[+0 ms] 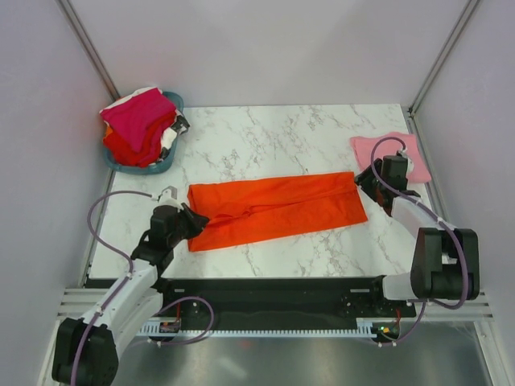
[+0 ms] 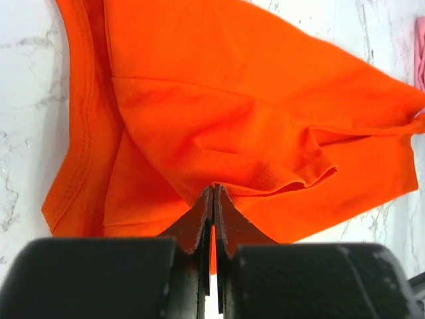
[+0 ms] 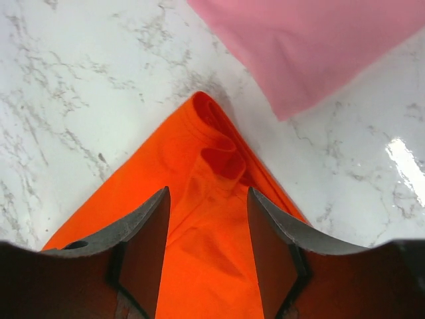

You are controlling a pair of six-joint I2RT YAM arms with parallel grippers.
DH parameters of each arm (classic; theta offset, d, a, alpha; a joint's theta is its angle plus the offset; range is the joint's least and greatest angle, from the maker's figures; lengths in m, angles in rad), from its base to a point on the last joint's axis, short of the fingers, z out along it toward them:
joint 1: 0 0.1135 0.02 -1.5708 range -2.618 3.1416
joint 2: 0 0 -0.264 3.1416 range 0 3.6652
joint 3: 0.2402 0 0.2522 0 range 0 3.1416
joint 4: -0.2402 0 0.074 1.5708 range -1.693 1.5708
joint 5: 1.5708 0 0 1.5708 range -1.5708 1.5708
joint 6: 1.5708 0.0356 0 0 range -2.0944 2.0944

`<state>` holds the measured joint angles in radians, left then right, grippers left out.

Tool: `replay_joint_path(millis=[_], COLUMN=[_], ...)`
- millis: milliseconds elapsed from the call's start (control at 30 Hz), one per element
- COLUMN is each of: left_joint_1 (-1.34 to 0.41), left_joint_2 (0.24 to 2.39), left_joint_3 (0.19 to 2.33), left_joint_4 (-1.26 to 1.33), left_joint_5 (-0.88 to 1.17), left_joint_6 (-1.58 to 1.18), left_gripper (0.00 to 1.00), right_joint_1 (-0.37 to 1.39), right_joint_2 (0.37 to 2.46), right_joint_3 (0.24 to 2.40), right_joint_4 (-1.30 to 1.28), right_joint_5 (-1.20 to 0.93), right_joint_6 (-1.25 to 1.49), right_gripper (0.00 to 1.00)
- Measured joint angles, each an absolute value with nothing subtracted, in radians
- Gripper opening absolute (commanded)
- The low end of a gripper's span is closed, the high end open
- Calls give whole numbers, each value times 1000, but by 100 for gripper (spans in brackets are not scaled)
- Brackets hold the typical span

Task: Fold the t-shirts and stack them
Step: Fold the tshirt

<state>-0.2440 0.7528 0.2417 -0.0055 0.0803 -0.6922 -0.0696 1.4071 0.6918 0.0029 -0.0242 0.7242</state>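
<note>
**Orange-red t-shirt: held at one end only**

The marble table (image 1: 265, 137) carries the orange-red t-shirt (image 1: 278, 209), spread as a long band across the middle between both arms. The piled shirts (image 1: 138, 121) sit in the teal basket (image 1: 138, 168) at far left. The pink t-shirt (image 1: 378, 149) lies folded at far right.

The left gripper (image 2: 214, 193) has its jaws pressed together on a thin fold at the shirt's left end. The right gripper (image 3: 207, 199) has its jaws wide apart astride the rumpled right corner, holding nothing.

Risk: lifting now raises one end only, so the cloth drags and bunches. The shallow left pinch may also slip.
</note>
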Motion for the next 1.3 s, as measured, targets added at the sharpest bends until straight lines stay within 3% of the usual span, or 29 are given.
replay_joint_path(millis=[67, 100, 167, 267, 500, 633, 800, 1133, 1300], left_joint_1=[-244, -244, -244, -244, -244, -244, -244, -244, -244], left_joint_2=[743, 737, 719, 670, 595, 700, 859, 1053, 1111], left_joint_3=[228, 224, 221, 221, 250, 332, 430, 521, 522], left_joint_4=[-16, -23, -48, -83, -164, -184, -184, -183, -176], left_joint_5=[94, 103, 120, 134, 131, 124, 115, 87, 96], left_joint_6=[-700, -702, -709, -718, -719, -720, -720, -742, -762], left_gripper=[18, 38, 54, 64, 65, 59, 58, 58, 56], right_joint_1=[-49, -35, -12, 46, 292, 461, 620, 779, 794], right_joint_2=[1381, 1367, 1338, 1294, 1306, 1405, 1549, 1784, 1839], right_joint_3=[704, 705, 703, 698, 720, 775, 853, 977, 993], right_joint_4=[-3, -2, -1, 16, 46, 56, 93, 123, 127], right_joint_5=[-10, -5, -3, -1, -44, -90, -166, -211, -213], right_joint_6=[718, 717, 717, 717, 706, 711, 737, 749, 753], right_gripper=[57, 57, 57, 57, 50, 48, 53, 49, 39])
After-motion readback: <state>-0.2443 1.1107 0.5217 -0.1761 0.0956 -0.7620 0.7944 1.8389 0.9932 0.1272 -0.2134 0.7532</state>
